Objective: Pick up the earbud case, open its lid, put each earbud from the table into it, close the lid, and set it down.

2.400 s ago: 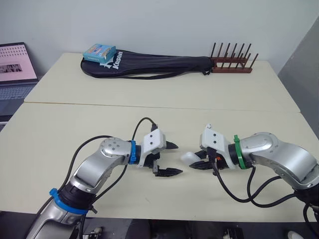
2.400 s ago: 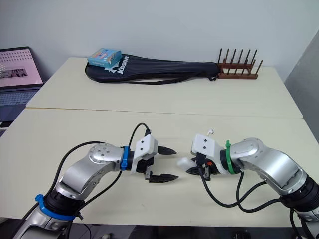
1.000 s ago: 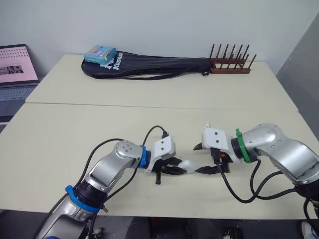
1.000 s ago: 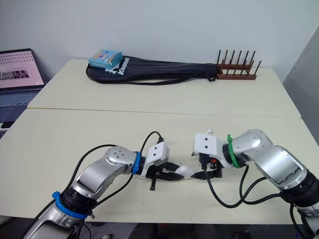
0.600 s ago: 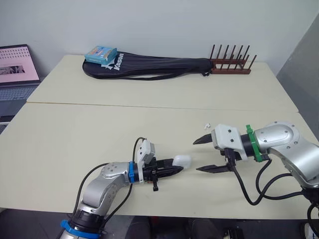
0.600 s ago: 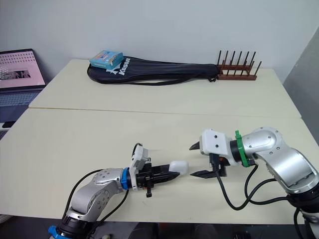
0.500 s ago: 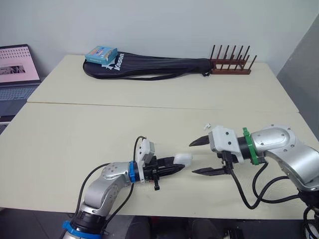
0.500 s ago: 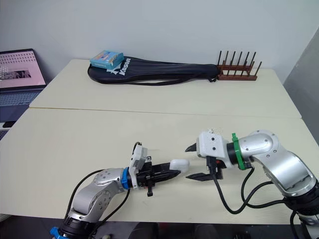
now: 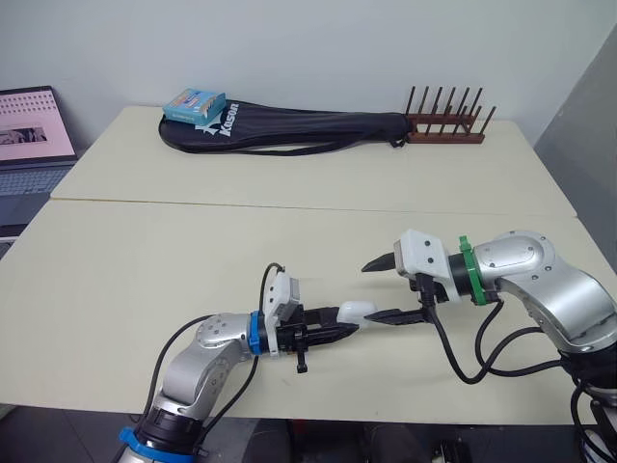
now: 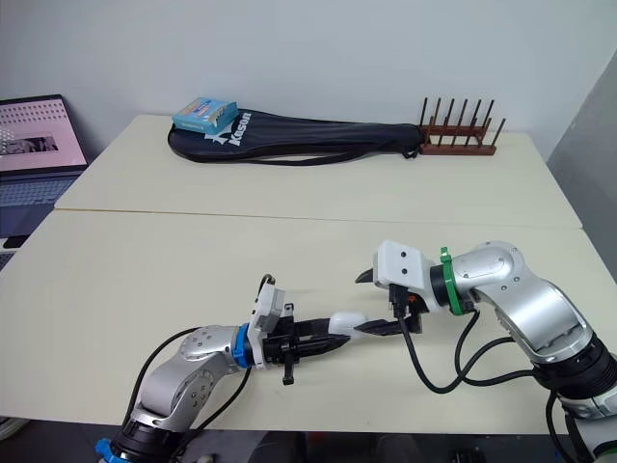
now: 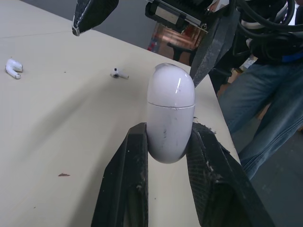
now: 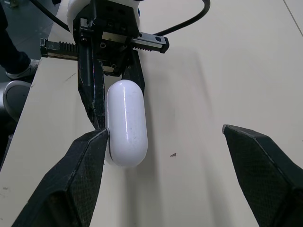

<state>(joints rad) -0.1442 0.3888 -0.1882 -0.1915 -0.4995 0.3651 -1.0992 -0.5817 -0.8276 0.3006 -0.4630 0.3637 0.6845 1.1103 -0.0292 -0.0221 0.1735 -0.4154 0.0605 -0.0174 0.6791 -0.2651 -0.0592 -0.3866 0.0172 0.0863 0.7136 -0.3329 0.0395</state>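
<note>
The white earbud case (image 9: 358, 311), lid closed, is clamped by its lower half in my left gripper (image 11: 168, 131), a little above the table near the front edge. My right gripper (image 9: 369, 292) faces it from the right and stands open. Its lower finger (image 12: 75, 182) touches the case's (image 12: 125, 122) side near the lid end; the upper finger (image 12: 265, 163) stays well apart. Two loose white earbuds (image 11: 13, 67) (image 11: 118, 73) lie on the table beyond the case.
At the table's far edge lie a black racket bag (image 9: 289, 127) with a blue box (image 9: 193, 102) on it and a wooden peg rack (image 9: 445, 130). A laptop (image 9: 29, 125) stands off to the left. A person in jeans (image 11: 265, 104) stands past the table.
The right gripper drew away to the right, then came back left until its lower finger met the case. The left arm keeps its grip on the case.
</note>
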